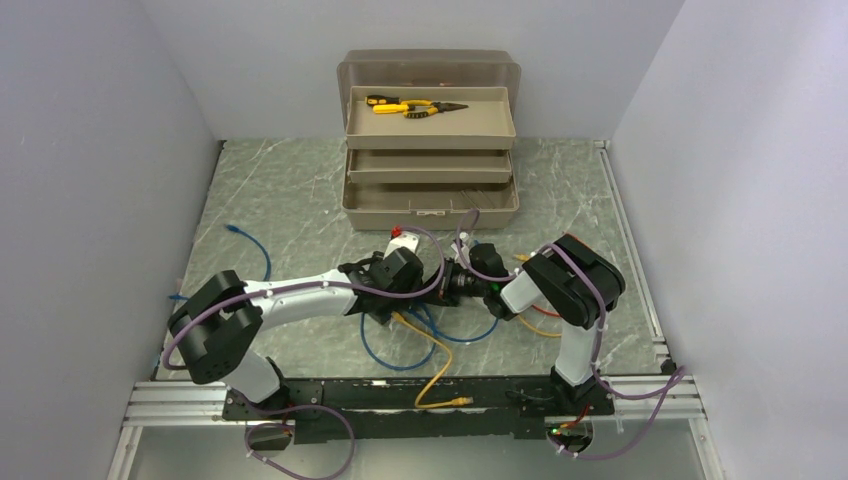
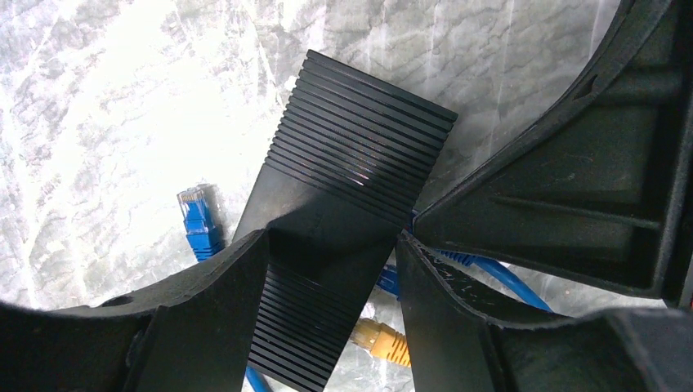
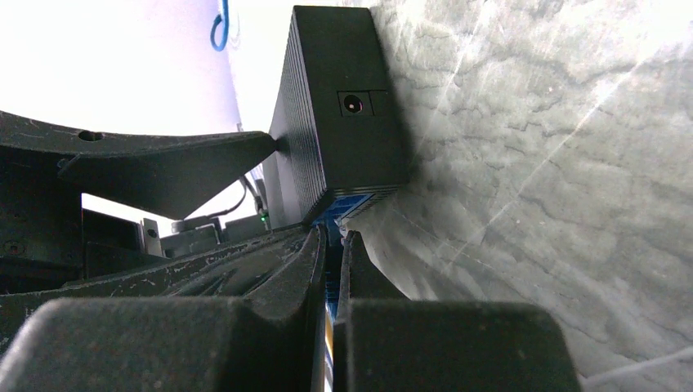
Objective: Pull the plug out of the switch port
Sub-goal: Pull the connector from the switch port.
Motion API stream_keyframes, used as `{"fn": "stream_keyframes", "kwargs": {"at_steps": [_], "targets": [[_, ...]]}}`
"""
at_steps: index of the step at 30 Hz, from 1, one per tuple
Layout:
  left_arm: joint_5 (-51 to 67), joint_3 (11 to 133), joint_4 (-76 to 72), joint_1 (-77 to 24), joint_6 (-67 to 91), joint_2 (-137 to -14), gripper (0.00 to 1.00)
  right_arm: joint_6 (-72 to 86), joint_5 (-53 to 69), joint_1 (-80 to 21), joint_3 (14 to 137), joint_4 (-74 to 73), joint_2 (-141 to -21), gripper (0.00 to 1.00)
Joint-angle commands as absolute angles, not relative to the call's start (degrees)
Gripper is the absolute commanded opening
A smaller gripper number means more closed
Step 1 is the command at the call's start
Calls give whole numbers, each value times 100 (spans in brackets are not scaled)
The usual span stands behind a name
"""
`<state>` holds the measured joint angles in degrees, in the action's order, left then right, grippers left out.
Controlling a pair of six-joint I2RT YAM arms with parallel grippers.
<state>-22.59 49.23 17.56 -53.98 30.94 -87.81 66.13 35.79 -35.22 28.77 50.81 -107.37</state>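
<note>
At the near edge of the table [image 1: 300,200] the two arms are bolted side by side, and a yellow cable [image 1: 440,365] runs down between them. A bit farther in, loose blue cables [image 1: 390,362] curl on the table. In the middle both arms meet at the switch [image 2: 353,155], a flat black box with ridges. The left jaws are part open and squeeze the switch, with one black finger [image 2: 204,318] on each side of it. The right jaws are almost closed, with only a thin gap, and they pinch the blue plug [image 3: 353,202] at the socket edge of the switch. A loose blue plug [image 2: 196,220] and a yellow plug [image 2: 380,339] lie on the table beside the switch. Far back stands an open tan toolbox [image 1: 430,205] with yellow-handled pliers [image 1: 415,106] in its top tray.
</note>
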Motion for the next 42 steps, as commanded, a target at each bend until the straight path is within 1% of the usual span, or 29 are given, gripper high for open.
{"fn": "stream_keyframes", "kwargs": {"at_steps": [1, 17, 32, 38, 42], "targets": [[-2917, 4764, 2048, -5265, 3248, -9086, 63, 6429, 3961, -3544, 2707, 4932, -10481, 0], [-3057, 4643, 1994, -5271, 3254, -9085, 63, 6285, 4133, -3516, 2602, 4853, -10553, 0], [-2942, 4496, 1775, -5269, 3121, -9090, 62, 6046, 4464, -3445, 2547, 4645, -10485, 0], [-2701, 4406, 1580, -5270, 3127, -8899, 62, 5991, 4435, -3428, 2578, 4578, -10428, 0], [-2319, 4337, 1365, -5266, 3123, -8480, 63, 5597, 4065, -3427, 2753, 3966, -9950, 0]]}}
